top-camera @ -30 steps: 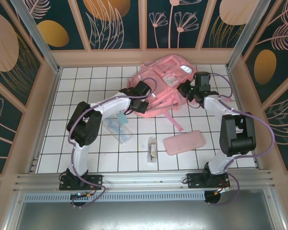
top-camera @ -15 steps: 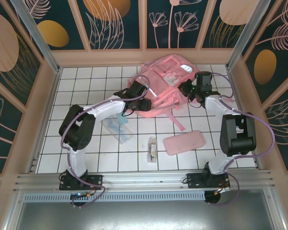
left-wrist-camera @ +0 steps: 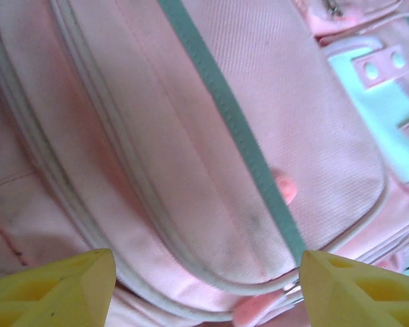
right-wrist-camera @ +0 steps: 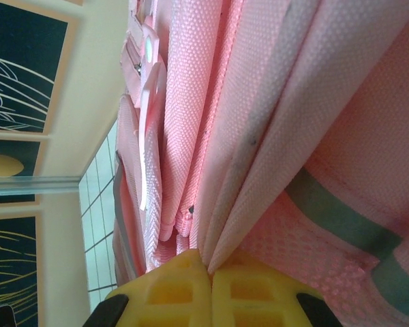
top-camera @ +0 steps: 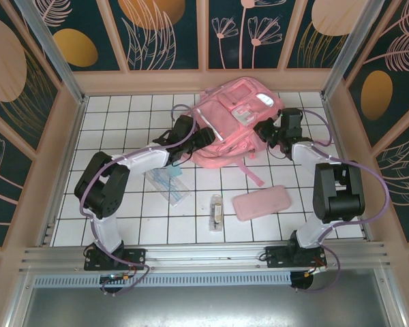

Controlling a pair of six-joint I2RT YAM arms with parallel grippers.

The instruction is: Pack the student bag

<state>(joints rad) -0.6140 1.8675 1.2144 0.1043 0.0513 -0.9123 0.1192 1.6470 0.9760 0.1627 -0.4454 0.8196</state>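
Note:
The student bag [top-camera: 235, 126], a large pink backpack, lies at the back middle of the tiled table. My left gripper [top-camera: 203, 136] is at the bag's left side and stands open. In the left wrist view its yellow fingertips [left-wrist-camera: 54, 286] sit far apart over the bag's zip seams [left-wrist-camera: 211, 170], and the gripper [left-wrist-camera: 208, 289] holds nothing. My right gripper [top-camera: 264, 129] is at the bag's right edge. In the right wrist view it [right-wrist-camera: 211, 272] is shut on a pinched fold of the pink bag fabric [right-wrist-camera: 259, 102].
A flat pink pencil case [top-camera: 261, 202] lies in front of the bag on the right. A clear packet with blue contents [top-camera: 169, 182] and a small wrapped item [top-camera: 217, 211] lie nearer the front. A loose bag strap [top-camera: 249, 170] trails forward. Walls enclose the table.
My left gripper has opened and shifted slightly back and left along the bag, its elbow swinging left. The right gripper has kept its grip on the bag fabric.

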